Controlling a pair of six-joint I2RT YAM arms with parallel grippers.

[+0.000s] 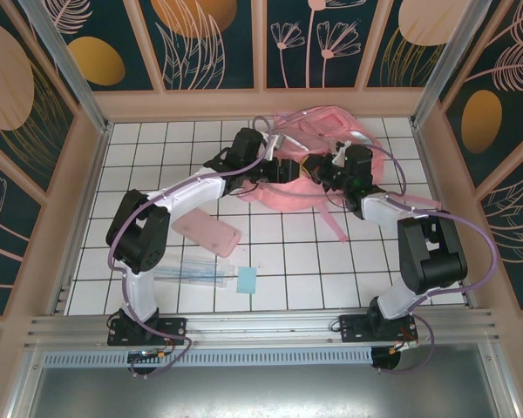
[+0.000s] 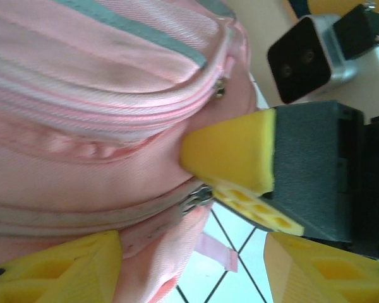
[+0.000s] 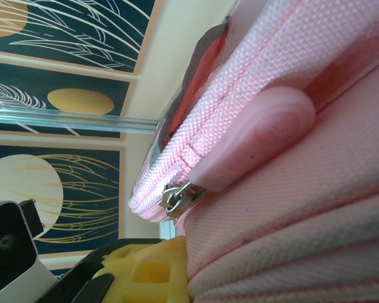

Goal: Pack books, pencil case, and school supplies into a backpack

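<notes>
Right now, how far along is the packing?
Nothing looks packed yet: the pencil case, clear packet and blue pad lie on the table. In hand: the left gripper and right gripper are at the backpack, near its zipper. Left: loading those items.

A white-tiled tabletop [image 1: 331, 274] with dark grid lines. Around it rise teal wall panels [image 1: 213, 52] with golden ovals and pale leaves. An aluminium rail [image 1: 261, 324] runs along its near edge.

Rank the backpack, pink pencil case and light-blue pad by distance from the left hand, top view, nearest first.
1. Backpack, at the left hand, far side.
2. Pencil case, mid-table, left.
3. Light-blue pad, near edge.
</notes>
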